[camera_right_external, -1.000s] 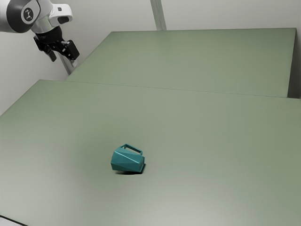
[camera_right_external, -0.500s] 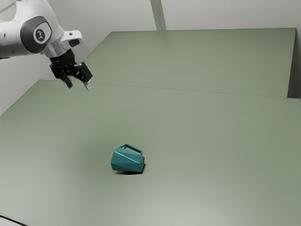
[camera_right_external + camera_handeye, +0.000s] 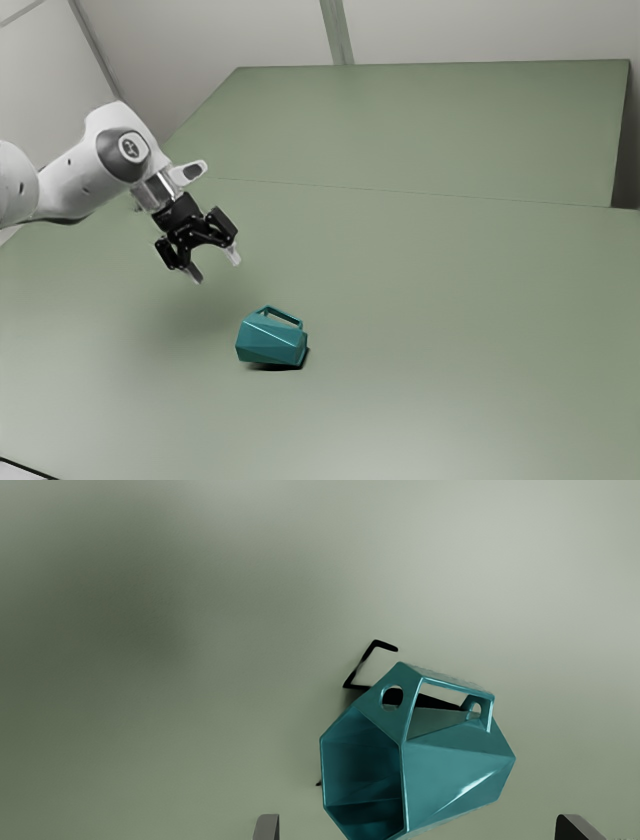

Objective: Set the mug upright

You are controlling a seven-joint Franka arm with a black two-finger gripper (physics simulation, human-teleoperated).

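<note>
The mug (image 3: 272,341) lay on its side, low and left of middle in the exterior view. Up and left, the gripper (image 3: 214,268) was wide and empty. A finger (image 3: 267,828) bumping the handle (image 3: 455,684) could roll it.

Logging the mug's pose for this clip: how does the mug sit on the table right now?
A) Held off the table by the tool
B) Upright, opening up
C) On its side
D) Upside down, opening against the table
C: the mug lies on its side on the table, its open mouth facing sideways in the wrist view.
</note>
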